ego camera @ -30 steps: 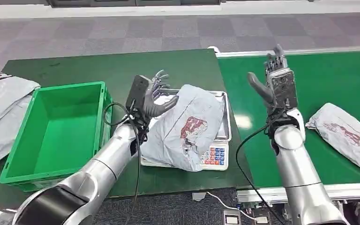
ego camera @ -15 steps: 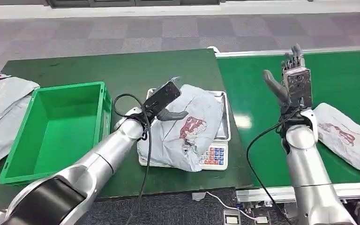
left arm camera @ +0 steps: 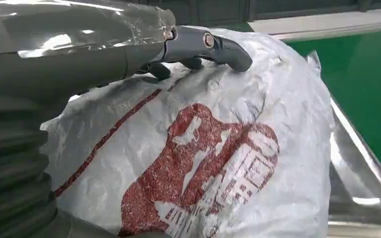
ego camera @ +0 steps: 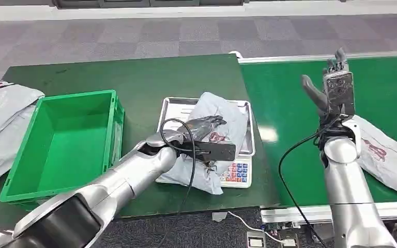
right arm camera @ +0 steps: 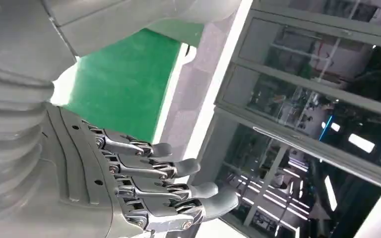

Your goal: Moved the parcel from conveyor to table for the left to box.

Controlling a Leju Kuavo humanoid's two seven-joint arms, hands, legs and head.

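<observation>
Head view | crumpled grey plastic parcel [ego camera: 213,135] on the steel scale tray [ego camera: 173,107], desk's right edge | left hand [ego camera: 199,128] laid on it, grasp unclear | right hand [ego camera: 334,89] released, raised | boxing into green crate [ego camera: 57,139] remains

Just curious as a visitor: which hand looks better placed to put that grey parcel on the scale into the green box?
Probably the left hand: it rests on the parcel, beside the green box. The right hand is raised, empty.

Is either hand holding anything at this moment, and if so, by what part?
Right hand is raised, open and holds nothing. Left hand rests on top of the grey parcel on the scale; whether its fingers actually grip it cannot be told.
</observation>
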